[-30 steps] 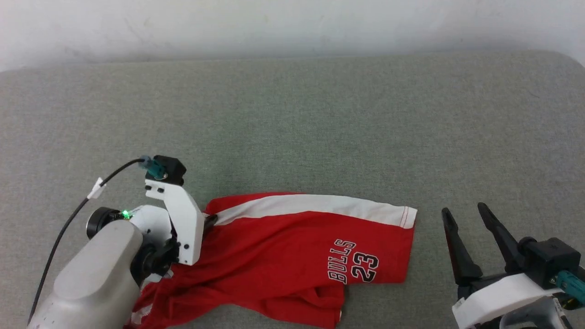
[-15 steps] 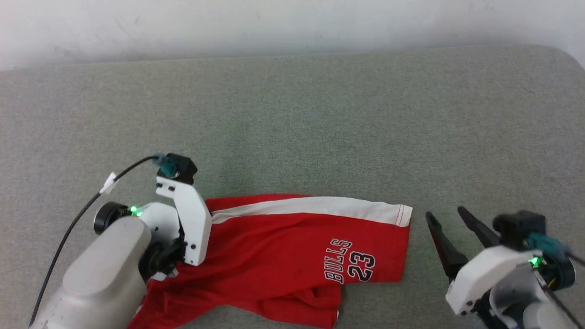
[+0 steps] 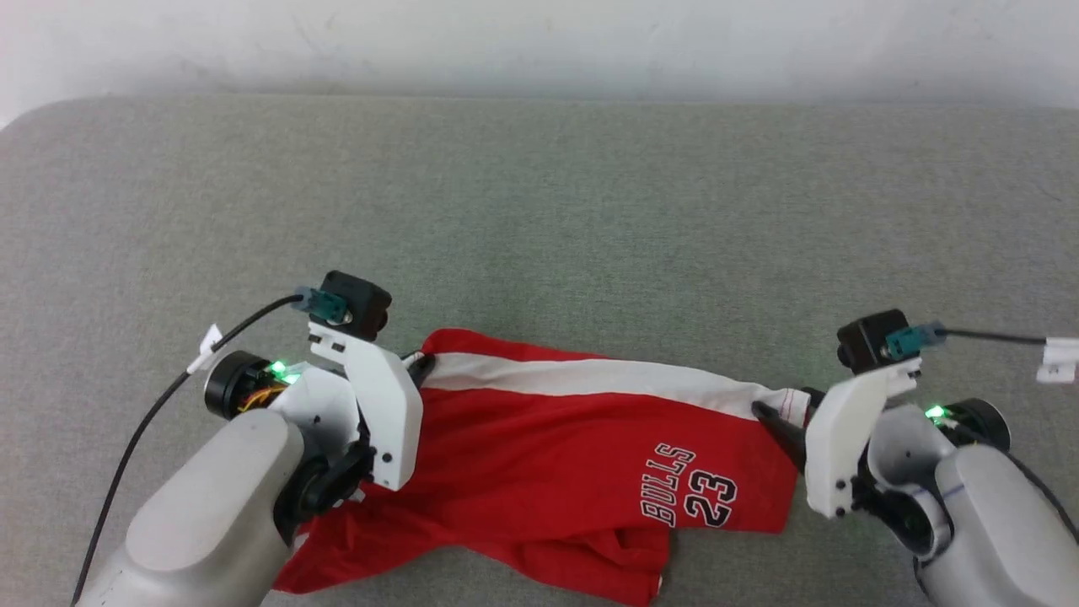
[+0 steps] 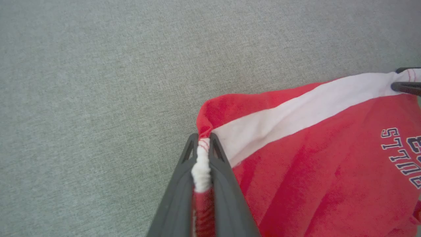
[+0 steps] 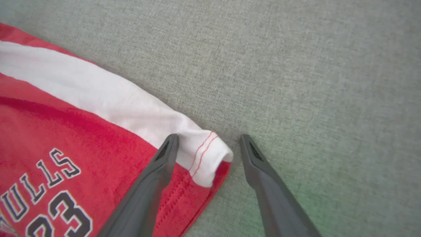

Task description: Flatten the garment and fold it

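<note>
The red shorts (image 3: pixel 556 464) with a white band and a "BULLS 23" print (image 3: pixel 691 497) lie crumpled on the grey surface. My left gripper (image 4: pixel 203 140) is shut on the bunched white-and-red corner of the shorts (image 4: pixel 296 138) at their left end, and in the head view this gripper (image 3: pixel 417 364) sits at the shorts' far left corner. My right gripper (image 5: pixel 208 141) is open, its fingers straddling the hemmed white corner of the shorts (image 5: pixel 98 131); one finger rests on the red fabric, the other on bare surface. In the head view the right gripper (image 3: pixel 788 409) is at the shorts' right corner.
The grey fabric-covered surface (image 3: pixel 539 211) stretches wide beyond the shorts, ending at a white wall (image 3: pixel 539 42) at the far edge. Black cables (image 3: pixel 152 405) run from both wrists.
My right gripper has swung in from the lower right to the shorts' white right corner. The left gripper has lifted its corner slightly. The head camera has shifted.
</note>
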